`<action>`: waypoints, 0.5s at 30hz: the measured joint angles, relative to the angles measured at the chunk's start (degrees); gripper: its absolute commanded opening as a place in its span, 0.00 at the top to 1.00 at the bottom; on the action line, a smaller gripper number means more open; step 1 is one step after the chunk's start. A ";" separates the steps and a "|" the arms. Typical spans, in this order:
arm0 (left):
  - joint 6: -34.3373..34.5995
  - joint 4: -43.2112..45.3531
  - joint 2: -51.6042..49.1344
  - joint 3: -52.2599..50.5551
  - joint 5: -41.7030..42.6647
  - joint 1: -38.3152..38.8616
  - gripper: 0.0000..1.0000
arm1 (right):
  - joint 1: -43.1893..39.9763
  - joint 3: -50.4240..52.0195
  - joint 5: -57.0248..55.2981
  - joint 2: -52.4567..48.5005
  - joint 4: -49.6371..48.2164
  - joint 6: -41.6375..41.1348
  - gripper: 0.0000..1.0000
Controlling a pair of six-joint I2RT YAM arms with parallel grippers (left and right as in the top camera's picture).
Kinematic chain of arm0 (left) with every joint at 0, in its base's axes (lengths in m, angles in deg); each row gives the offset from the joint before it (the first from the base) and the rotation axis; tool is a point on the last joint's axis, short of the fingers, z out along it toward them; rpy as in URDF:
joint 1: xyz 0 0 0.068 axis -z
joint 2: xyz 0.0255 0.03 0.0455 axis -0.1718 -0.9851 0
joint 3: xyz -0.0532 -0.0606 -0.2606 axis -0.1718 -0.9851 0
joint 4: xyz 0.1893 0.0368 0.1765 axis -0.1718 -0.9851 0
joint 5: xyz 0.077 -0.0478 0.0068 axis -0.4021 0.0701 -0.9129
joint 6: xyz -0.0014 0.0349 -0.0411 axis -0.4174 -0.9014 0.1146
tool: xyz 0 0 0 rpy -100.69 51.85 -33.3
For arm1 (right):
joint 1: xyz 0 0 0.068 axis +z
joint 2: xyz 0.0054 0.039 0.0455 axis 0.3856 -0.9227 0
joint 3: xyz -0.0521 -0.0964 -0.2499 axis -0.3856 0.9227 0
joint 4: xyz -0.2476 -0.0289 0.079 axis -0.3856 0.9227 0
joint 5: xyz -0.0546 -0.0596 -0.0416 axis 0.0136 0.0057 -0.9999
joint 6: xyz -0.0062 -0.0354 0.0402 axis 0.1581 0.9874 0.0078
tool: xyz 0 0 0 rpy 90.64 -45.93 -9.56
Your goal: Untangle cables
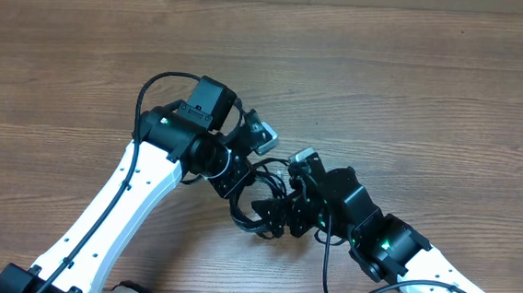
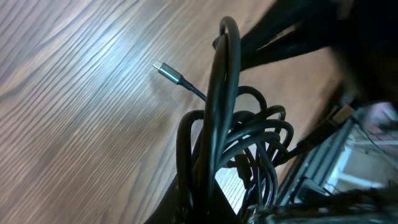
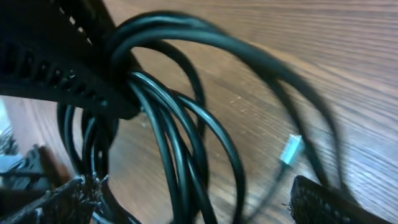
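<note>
Left arm (image 1: pixel 130 183) is seen entering from the near-left corner of the counter (image 1: pixel 387 72) and reaching toward mid-width.

Left claw (image 1: pixel 245 180): together, clamped on the cables (image 1: pixel 255 216). In the right wrist view a black ribbed finger (image 3: pixel 62 74) of it is seen pinching several strands into one bunch. Below the pinch the strands are fanned into loose loops.

The cables are located at about mid-width of the counter, closer to the near edge than to the far edge, directly between the two claws. They are seen as a small tangled coil of thin black loops. One strand is led away from the coil, and its silvery plug (image 2: pixel 166 70) is held up in the air, beside the loops.

Right claw (image 1: pixel 283 211): apart. Its two fingers (image 3: pixel 65 199) are held wide at either side of the hanging loops in the right wrist view. Whether any strand is touched by them cannot be told; motion blur is noted there.

Right arm (image 1: pixel 419 264) is seen entering from the near-right corner.
</note>
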 measured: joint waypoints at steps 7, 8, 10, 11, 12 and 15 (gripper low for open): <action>-7.89 0.04 0.00 0.00 4.37 0.00 0.96 | 0.00 0.00 3.10 0.00 0.02 0.79 0.14; -8.74 0.02 0.00 0.00 4.24 0.00 0.96 | 0.00 0.00 3.58 0.00 -0.09 0.76 0.14; -10.19 0.02 0.00 0.00 3.08 0.00 0.96 | 0.00 -0.02 4.26 0.00 -0.72 0.46 0.14; -10.84 0.00 0.00 0.00 1.92 0.00 0.96 | 0.00 -0.02 4.55 0.00 -1.09 0.00 0.14; -11.21 0.00 0.00 0.00 1.07 0.00 0.96 | 0.00 0.00 4.68 0.00 -1.33 -0.28 0.14; -12.68 -0.22 0.00 0.00 -2.10 0.00 0.96 | -0.37 0.00 5.53 0.00 -2.38 -1.55 0.16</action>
